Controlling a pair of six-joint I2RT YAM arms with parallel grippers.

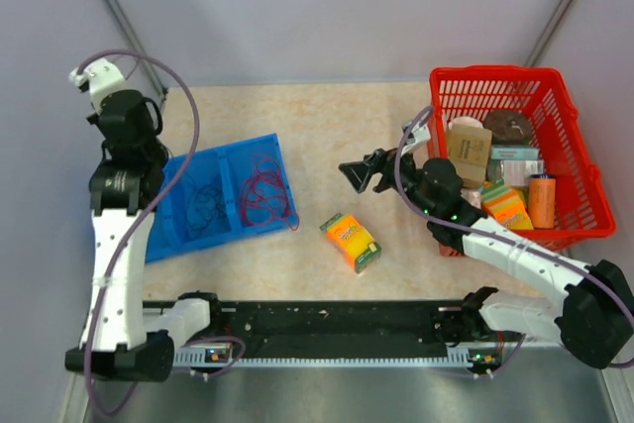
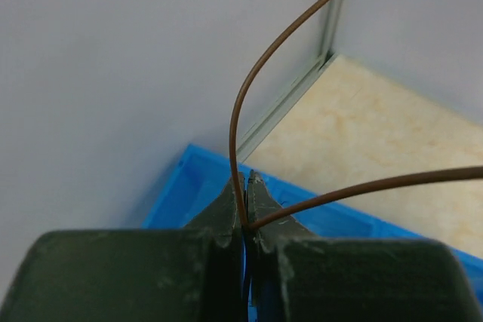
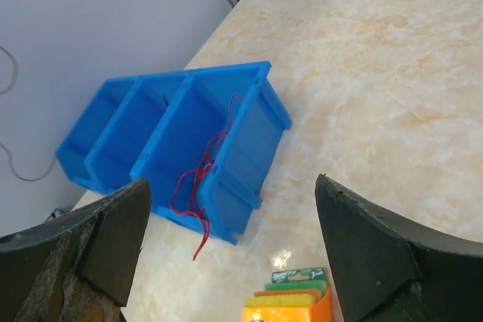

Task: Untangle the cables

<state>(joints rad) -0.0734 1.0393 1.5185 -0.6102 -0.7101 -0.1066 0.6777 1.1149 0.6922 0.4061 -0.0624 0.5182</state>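
The cables lie in a blue bin point(image 1: 223, 160) on the left side of the table point(image 1: 327, 126). A red cable point(image 1: 263, 190) is coiled loosely in the compartment nearest the table's middle, and a dark cable point(image 1: 203, 203) is in the compartment beside it. In the right wrist view, one red strand goes over the bin's wall and its end rests on the table.

The left gripper point(image 2: 246, 186) is fully closed and pinches a thin wire point(image 2: 238, 111) between its fingertips. From the pinch, one part rises up and the other runs away to the right. This arm is raised above the bin's left end, so it is the nearer one.

The right gripper point(image 1: 353, 177) has its fingers spread wide and holds nothing. It faces the bin, and the red cable lies ahead of it, well apart, with bare table between. The hanging strand runs roughly toward this gripper, so I judge it crosses the line between the two fingers, which suits a pinch. A sponge pack point(image 1: 350, 242) lies just beside that path.
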